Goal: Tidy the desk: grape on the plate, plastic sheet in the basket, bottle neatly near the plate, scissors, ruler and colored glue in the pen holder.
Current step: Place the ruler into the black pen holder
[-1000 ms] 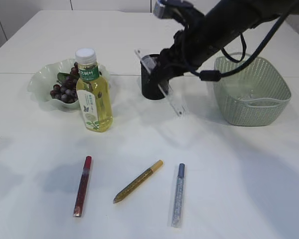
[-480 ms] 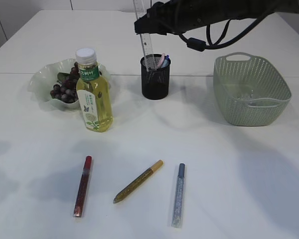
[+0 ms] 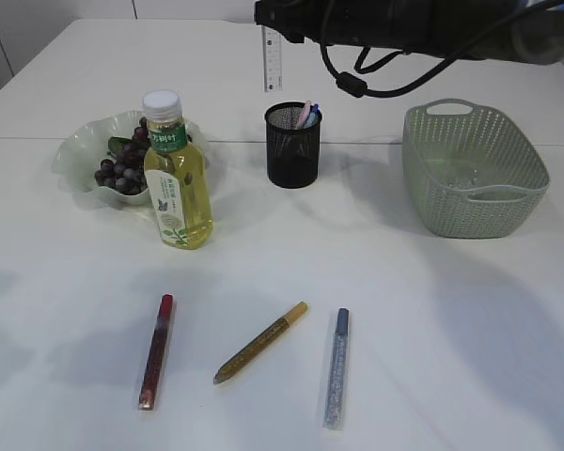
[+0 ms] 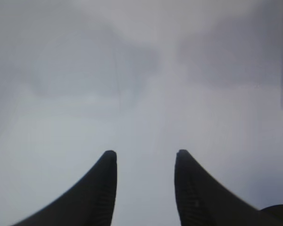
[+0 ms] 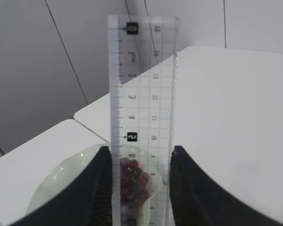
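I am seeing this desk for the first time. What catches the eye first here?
The right hand holds a clear ruler upright in the air, above and behind the black pen holder. Near the front edge, three glue pens lie in a row: red, gold and silver.

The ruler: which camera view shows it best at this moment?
The right wrist view: the ruler fills the frame, markings legible, clamped between the right end effector's fingers. The exterior view shows only a short hanging strip above the pen holder. The left wrist view shows none.
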Robot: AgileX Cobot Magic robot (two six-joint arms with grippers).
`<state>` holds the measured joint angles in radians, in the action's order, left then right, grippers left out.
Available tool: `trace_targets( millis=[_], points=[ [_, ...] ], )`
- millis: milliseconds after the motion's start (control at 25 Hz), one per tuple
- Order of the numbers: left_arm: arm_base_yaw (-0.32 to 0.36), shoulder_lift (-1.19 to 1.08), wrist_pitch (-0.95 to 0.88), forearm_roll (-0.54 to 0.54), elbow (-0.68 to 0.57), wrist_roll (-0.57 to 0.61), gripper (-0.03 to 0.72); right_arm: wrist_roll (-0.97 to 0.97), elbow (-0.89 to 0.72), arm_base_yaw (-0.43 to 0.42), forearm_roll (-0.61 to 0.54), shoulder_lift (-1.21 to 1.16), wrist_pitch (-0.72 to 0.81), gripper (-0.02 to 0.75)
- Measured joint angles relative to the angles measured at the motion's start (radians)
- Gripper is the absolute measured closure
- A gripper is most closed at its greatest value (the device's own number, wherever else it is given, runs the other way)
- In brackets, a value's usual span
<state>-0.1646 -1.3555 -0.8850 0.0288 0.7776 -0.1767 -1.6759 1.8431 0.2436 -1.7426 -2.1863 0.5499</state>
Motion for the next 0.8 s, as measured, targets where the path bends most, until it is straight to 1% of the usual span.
trace_targets(
  millis=[160, 480, 800],
  points=[
    [0.000, 0.000, -0.020, 0.000, 0.000, 0.000, 0.390, -0.098, 0.078, -0.001, -0.036, -0.062, -0.026, 0.446],
    [0.000, 0.000, -0.017, 0.000, 0.000, 0.000, 0.390, -0.188, 0.222, -0.001, -0.049, -0.185, -0.102, 0.446],
    [0.000, 0.000, -0.017, 0.000, 0.000, 0.000, 0.390, -0.245, 0.251, -0.001, -0.051, -0.268, -0.149, 0.446]
  ],
)
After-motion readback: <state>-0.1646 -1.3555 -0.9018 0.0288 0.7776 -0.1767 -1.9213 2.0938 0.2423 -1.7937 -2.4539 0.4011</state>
